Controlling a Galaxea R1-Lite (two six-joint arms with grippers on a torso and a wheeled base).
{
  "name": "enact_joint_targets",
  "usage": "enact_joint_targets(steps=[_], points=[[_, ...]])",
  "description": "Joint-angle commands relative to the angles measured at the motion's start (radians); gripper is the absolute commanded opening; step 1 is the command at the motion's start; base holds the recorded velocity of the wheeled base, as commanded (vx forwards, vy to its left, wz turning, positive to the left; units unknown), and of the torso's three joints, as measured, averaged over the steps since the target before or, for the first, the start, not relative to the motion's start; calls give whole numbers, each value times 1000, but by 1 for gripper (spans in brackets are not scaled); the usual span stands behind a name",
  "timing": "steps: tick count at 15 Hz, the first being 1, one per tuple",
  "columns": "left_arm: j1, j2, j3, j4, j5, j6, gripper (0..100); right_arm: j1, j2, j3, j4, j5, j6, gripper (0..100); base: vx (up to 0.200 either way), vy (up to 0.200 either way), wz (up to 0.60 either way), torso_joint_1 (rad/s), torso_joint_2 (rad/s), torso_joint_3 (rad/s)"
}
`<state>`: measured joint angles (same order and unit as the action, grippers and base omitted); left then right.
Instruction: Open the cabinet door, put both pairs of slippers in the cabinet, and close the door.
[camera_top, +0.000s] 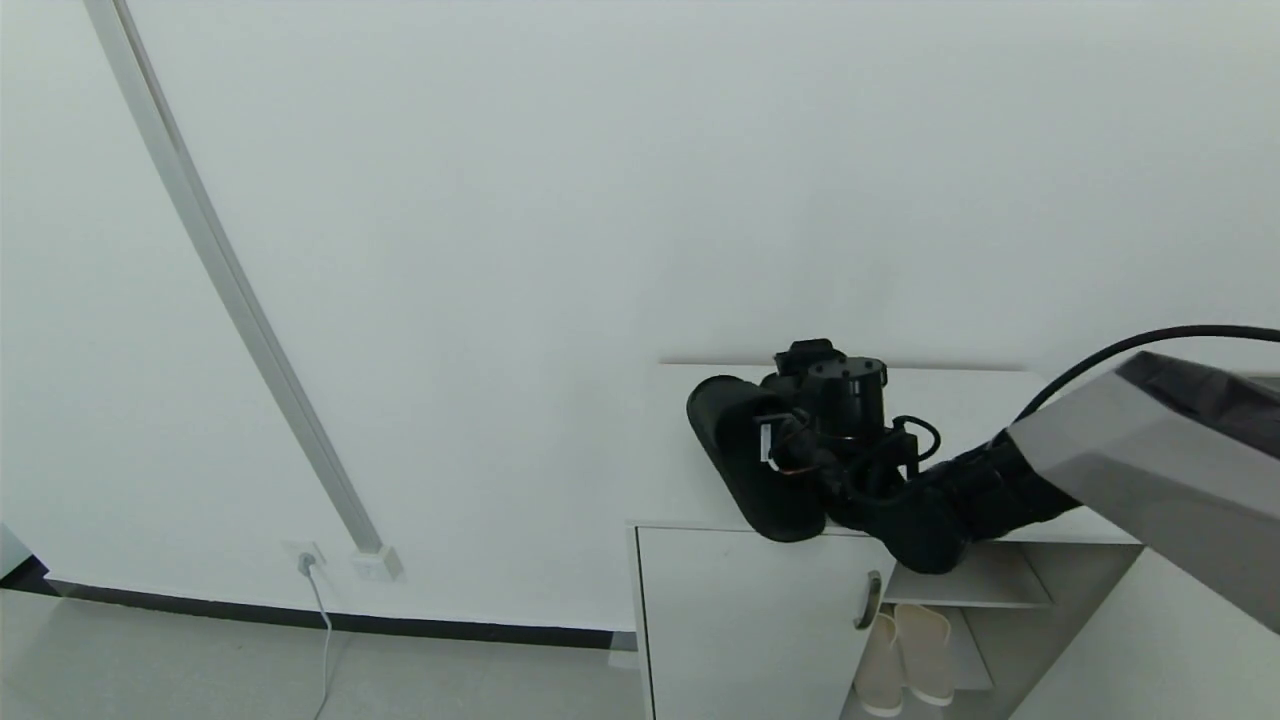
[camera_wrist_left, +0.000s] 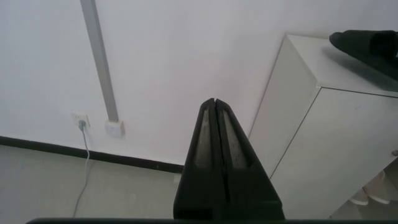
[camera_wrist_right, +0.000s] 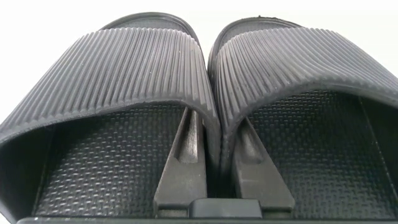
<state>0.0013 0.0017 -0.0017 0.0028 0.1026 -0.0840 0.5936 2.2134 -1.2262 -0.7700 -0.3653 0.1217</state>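
On top of the white cabinet (camera_top: 980, 400), at its left front part, the pair of black slippers (camera_top: 750, 455) is held by the right gripper (camera_top: 775, 450). In the right wrist view the two black slippers (camera_wrist_right: 143, 68) are seen side by side, with ribbed straps and textured soles. One of the fingers (camera_wrist_right: 183, 168) of the right gripper (camera_wrist_right: 216, 124) is pushed under each strap, and the two inner side walls of the slippers are pinched between them. From the head view the end of the pair reaches the front edge of the cabinet top; whether the slippers rest on the surface or are just above it cannot be told.

The left door panel (camera_top: 750, 620) of the cabinet is closed, with a curved handle (camera_top: 868, 600) at its right edge. To the right of it the cabinet is open, and a pair of pale slippers (camera_top: 905, 660) is seen inside on a low shelf (camera_top: 975, 665).

The left gripper (camera_wrist_left: 214, 102) is found well apart from the cabinet (camera_wrist_left: 323, 149), on its left side, and is pointed toward the wall (camera_wrist_left: 180, 56). Its fingers (camera_wrist_left: 202, 143) are pressed together and nothing is held between them.

On the wall a grey cable duct (camera_top: 230, 270) is fixed, and near its lower end a socket (camera_top: 305, 558) with a cord (camera_top: 325, 630) is placed.
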Motion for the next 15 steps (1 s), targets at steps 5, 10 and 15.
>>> enact_joint_targets(steps=[5, 10, 15], points=[[0, 0, 0, 0, 0, 0, 0, 104, -459, 493, -43, 171, -1, 0, 0, 0, 0, 0, 0, 0], [0, 0, 0, 0, 0, 1, 0, 110, -443, 508, -45, 169, 4, 0, 0, 0, 0, 0, 0, 0], [0, 0, 0, 0, 0, 1, 0, 124, -416, 499, -46, 166, 4, 0, -80, 0, 0, 3, 2, 2]])
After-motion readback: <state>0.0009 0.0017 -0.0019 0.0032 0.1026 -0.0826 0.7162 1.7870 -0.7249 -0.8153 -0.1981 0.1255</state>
